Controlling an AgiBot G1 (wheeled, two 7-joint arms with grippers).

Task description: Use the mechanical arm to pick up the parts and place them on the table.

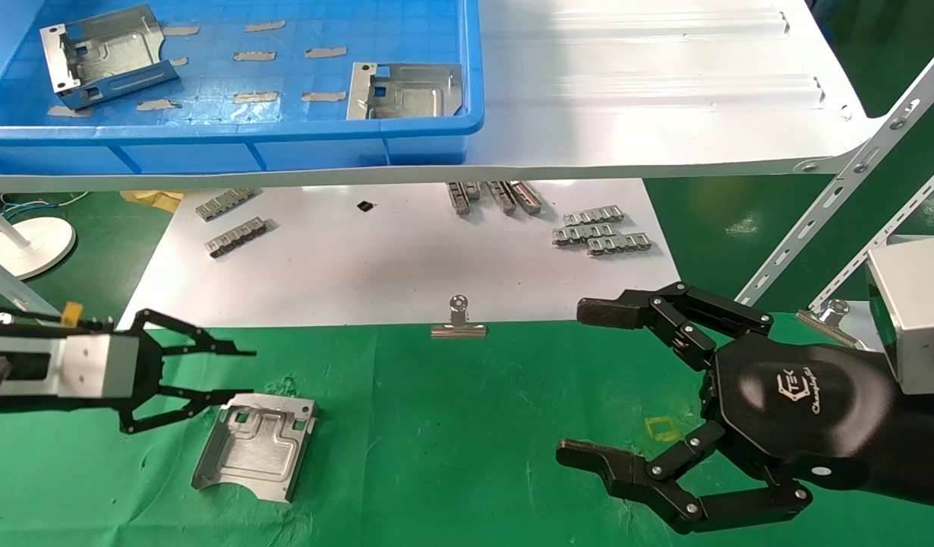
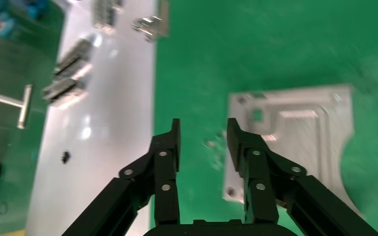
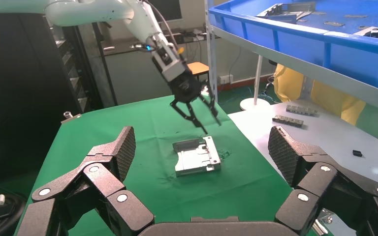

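One silver-grey part [image 1: 256,444] lies flat on the green-cloth table [image 1: 474,425] at the front left. My left gripper [image 1: 243,372] hovers open and empty just above the part's far-left corner. In the left wrist view the part [image 2: 300,132] sits beside and partly under one finger of the left gripper [image 2: 203,135]. Two more parts [image 1: 106,55] [image 1: 406,91] rest in the blue bin [image 1: 231,144] on the shelf. The mechanical arm's black hand, my right gripper [image 1: 581,384], is open and empty over the table's right side. From the right wrist, the part [image 3: 197,157] lies beyond the spread right gripper [image 3: 203,152].
A glossy white shelf [image 1: 664,114] overhangs the white board [image 1: 406,258], which carries small linked metal strips [image 1: 600,232]. A binder clip [image 1: 458,323] holds the cloth's edge. Slanted shelf struts [image 1: 839,197] stand at the right, a white lamp base [image 1: 30,243] at the left.
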